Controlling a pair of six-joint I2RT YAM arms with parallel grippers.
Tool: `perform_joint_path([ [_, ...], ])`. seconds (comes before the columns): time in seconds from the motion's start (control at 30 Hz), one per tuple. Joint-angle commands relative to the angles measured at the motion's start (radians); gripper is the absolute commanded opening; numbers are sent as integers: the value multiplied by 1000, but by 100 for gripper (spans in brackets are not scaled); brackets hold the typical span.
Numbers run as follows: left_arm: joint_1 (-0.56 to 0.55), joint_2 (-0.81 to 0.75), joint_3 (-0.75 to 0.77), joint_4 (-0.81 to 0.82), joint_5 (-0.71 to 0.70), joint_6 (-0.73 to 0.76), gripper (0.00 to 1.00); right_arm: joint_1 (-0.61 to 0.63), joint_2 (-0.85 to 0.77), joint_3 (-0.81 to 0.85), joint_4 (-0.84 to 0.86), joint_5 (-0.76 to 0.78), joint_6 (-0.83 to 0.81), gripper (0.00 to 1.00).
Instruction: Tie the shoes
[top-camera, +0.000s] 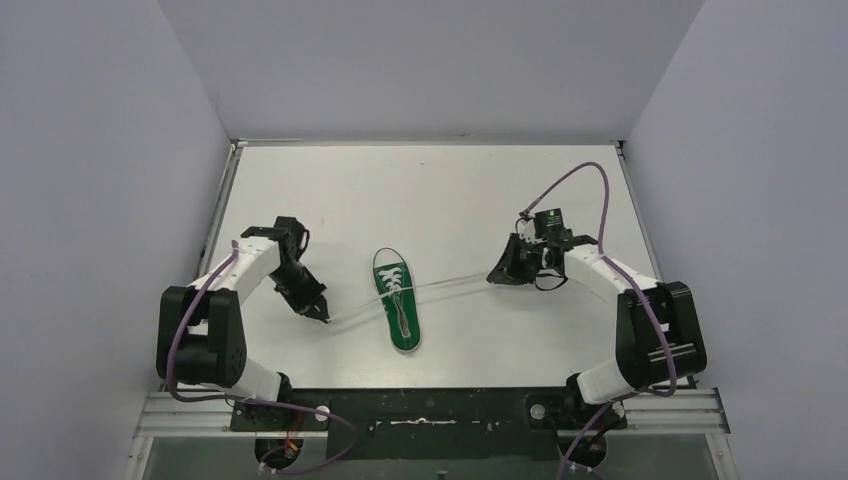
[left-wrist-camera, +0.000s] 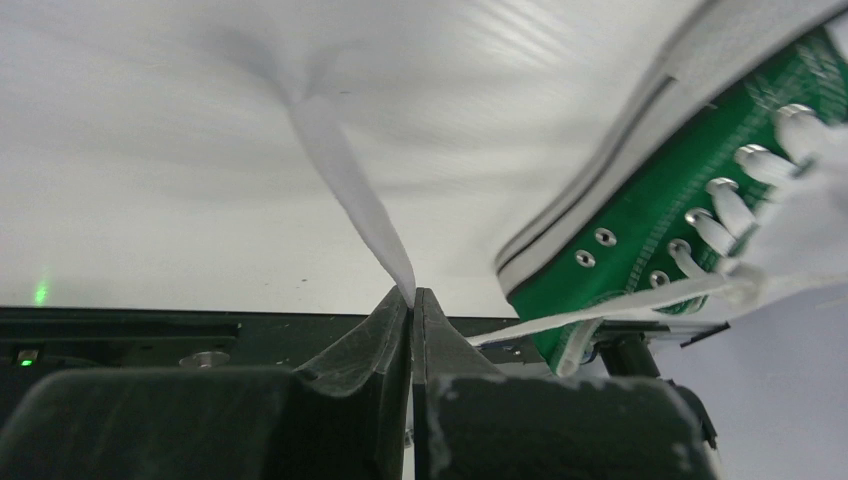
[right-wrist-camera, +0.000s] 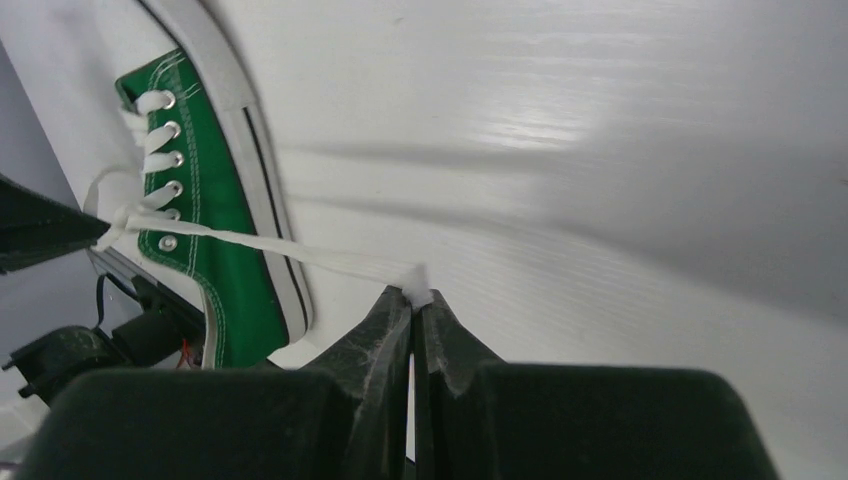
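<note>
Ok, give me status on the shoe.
Left tool shut on left lace. Right tool shut on right lace. Sneaker between them, both pulled straight. Nothing blocking.

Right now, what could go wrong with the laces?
The left gripper and right gripper each pinch a lace just at their very tips, so an end might slip free. Both laces are stretched out sideways; pulling harder might drag or twist the little shoe.

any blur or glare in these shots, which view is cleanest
Top external: even light, soft shadows, the green sneaker sharp though small. Left wrist: the white laces blur at the right edge, the left hand dark in the foreground. Right wrist: streaky glare on the table, the right hand dark too.
</note>
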Motion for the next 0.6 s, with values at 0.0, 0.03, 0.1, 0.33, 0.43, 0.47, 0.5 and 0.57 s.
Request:
perform_joint_path([
  [0.0,74,64,20,-78,-188,-28,0,-62,-10,4,51,97,63,0],
  [0.03,93,82,24,-96,-210,-25,0,-74,-19,-5,48,123,70,0],
  [0.1,132,82,-1,-67,-191,-13,0,-93,-32,-18,48,148,73,0],
  [0.33,165,124,-31,-27,-176,24,0,-171,-56,-113,20,268,114,0],
  [0.43,186,142,-39,-8,-181,35,0,-209,-62,-117,-1,333,111,0],
  [0.47,191,149,-37,-6,-187,41,0,-215,-56,-113,3,336,103,0],
  [0.5,195,158,-34,-9,-194,45,0,-215,-45,-105,-5,344,95,0],
  [0.57,206,165,-31,-15,-208,47,0,-218,-22,-107,2,347,92,0],
])
